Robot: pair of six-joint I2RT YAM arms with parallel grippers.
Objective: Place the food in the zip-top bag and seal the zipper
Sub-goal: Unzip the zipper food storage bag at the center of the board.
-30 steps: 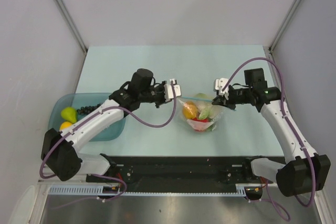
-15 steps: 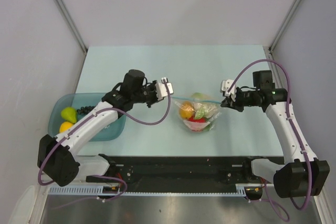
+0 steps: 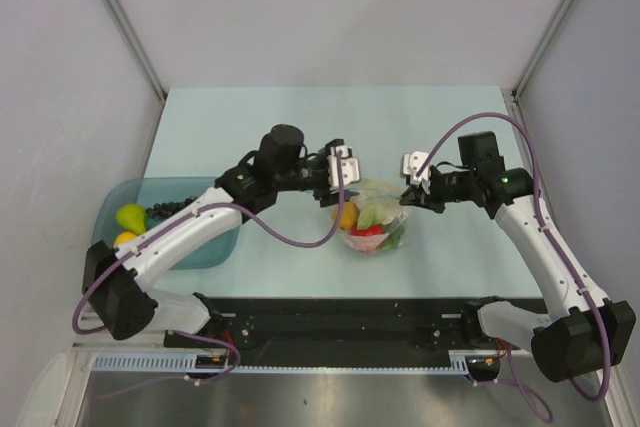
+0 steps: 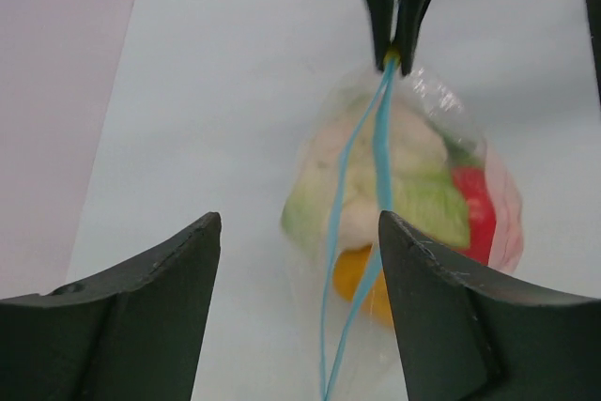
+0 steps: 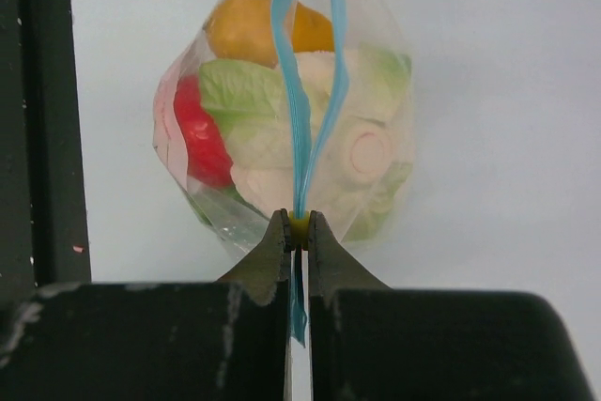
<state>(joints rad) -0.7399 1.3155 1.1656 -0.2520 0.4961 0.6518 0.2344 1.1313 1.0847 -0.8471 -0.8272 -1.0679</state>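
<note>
Right wrist shows our right gripper (image 5: 298, 224) pinching the zipper (image 5: 300, 185) at one end to anchor the bag (image 5: 385, 166), food (image 5: 202, 138) inside, on the table (image 3: 250, 117); left gripper (image 4: 299, 224) gapes wide, seal unfinished

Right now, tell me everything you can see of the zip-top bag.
The zip-top bag is clear, crinkly plastic, bulging with an orange fruit, a red apple and pale green-and-white leafy pieces, on the pale table between the arms. The two tracks of its blue zipper meet where the fingers of the right gripper pinch one end, then gape apart: unsealed. The left gripper stands open at the other end; contact unclear.
</note>
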